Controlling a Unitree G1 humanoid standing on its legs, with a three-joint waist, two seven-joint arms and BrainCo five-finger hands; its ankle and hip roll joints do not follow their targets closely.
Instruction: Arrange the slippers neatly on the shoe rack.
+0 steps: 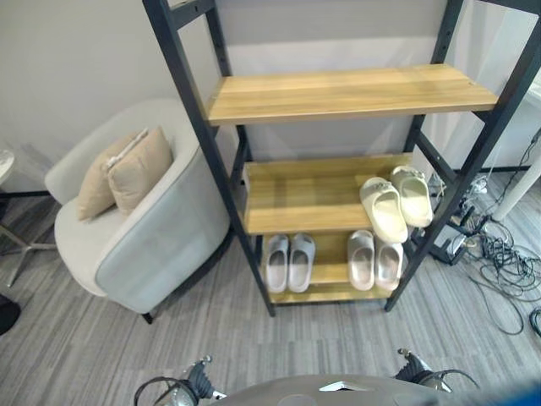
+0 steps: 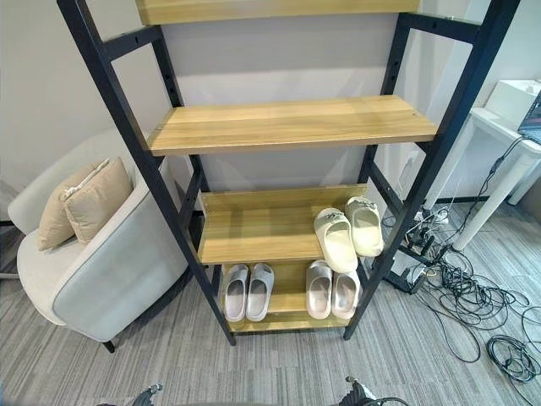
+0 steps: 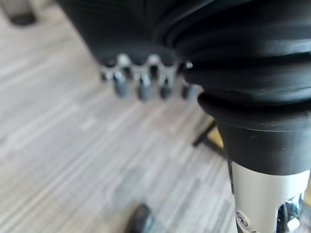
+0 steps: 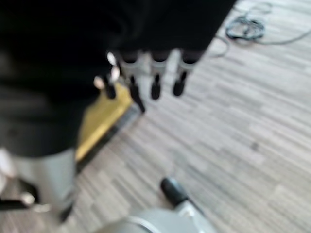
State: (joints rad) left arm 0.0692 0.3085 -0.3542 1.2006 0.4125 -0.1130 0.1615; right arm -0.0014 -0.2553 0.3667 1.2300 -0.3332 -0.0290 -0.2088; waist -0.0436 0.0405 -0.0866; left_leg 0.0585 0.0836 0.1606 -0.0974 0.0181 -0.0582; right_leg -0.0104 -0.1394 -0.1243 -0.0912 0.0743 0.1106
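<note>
Three pairs of slippers sit on the shoe rack (image 1: 254, 211): a cream pair (image 1: 396, 203) on the middle shelf, two pale pairs (image 1: 289, 262) (image 1: 374, 260) below. Both hands hang empty over the floor, well apart from them: the left hand (image 3: 146, 77) and the right hand (image 4: 150, 73) with fingers relaxed and straight.

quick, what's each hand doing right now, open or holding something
Left hand: open, fingers straight, holding nothing.
Right hand: open, fingers straight, holding nothing.

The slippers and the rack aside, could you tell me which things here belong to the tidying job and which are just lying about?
Job:
- shoe rack
- cream slippers, middle shelf, angled
- grey slippers, bottom shelf left
- pale slippers, bottom shelf right
- left hand and right hand, both empty

Lying about:
- armchair with cushions
- floor cables
</note>
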